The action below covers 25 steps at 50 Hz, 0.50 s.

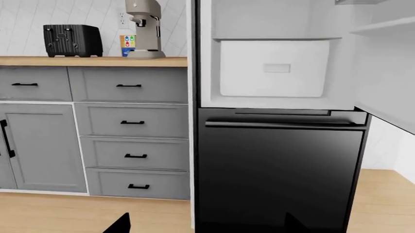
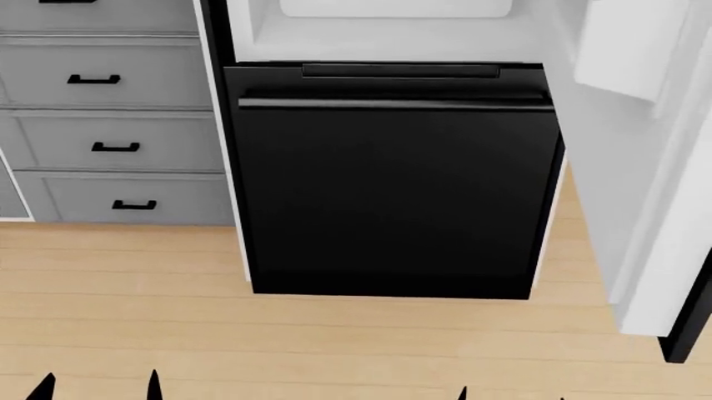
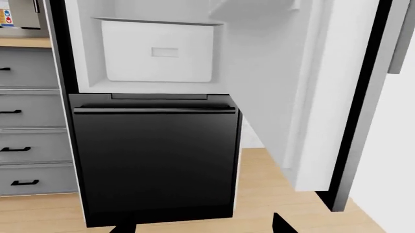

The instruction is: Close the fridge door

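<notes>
The fridge door point(image 2: 629, 175) stands swung out at the right, its white inner lining facing the open compartment. Its glossy black edge point(image 2: 689, 325) reaches down near the floor. The right wrist view shows the door point(image 3: 324, 97) side-on, lining toward the fridge and black edge outward. In the left wrist view only a strip of the door's lining point(image 1: 389, 73) shows. My left gripper point(image 2: 98, 390) and right gripper point(image 2: 512, 396) are low in front of the fridge, well short of the door. Only their dark fingertips show. Each is open and holds nothing: left gripper point(image 1: 207, 225), right gripper point(image 3: 202, 227).
Below the open compartment is a wide black drawer front point(image 2: 389, 208) with a bar handle. Grey cabinet drawers point(image 2: 112, 146) stand to its left. On their wooden counter are a black toaster point(image 1: 73, 40) and a coffee machine point(image 1: 144, 29). A white bin point(image 1: 272, 68) sits inside the fridge.
</notes>
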Available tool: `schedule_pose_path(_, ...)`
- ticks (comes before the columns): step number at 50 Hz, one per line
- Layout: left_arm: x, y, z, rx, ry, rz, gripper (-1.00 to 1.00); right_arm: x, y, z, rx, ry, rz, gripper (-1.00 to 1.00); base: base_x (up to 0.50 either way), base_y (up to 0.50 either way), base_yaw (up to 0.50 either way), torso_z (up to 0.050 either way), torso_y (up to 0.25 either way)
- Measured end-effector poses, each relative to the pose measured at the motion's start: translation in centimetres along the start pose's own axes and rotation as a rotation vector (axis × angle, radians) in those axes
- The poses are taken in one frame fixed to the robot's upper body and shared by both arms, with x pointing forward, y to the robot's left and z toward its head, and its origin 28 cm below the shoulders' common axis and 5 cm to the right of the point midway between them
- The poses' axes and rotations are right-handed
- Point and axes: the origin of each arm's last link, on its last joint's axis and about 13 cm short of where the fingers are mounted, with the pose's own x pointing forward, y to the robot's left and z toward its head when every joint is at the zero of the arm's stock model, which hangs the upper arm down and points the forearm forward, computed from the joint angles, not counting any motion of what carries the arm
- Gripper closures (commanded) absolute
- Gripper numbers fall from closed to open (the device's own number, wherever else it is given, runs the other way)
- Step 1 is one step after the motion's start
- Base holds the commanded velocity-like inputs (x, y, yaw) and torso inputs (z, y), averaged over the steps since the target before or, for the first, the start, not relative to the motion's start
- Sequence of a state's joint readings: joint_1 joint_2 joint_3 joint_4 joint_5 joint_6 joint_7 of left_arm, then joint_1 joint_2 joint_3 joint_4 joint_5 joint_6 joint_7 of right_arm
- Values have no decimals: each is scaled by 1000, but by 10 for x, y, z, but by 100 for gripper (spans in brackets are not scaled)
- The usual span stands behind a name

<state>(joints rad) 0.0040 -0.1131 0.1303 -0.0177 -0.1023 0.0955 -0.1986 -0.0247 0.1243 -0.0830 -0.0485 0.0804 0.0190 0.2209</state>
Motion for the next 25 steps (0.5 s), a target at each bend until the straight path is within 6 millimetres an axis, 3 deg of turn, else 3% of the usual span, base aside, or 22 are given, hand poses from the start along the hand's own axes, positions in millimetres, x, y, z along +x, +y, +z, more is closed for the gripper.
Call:
schedule_pose_path(10,0,0,0,-2,0,2,-100,-1,-1,0,1,-4,-3,-100,-404,-327,0,0,0)
schedule_pose_path(25,1,0,0,-9,5,3,-100,-3,-4,3,-11,-20,-12,-100,-168,-499,0,0,0)
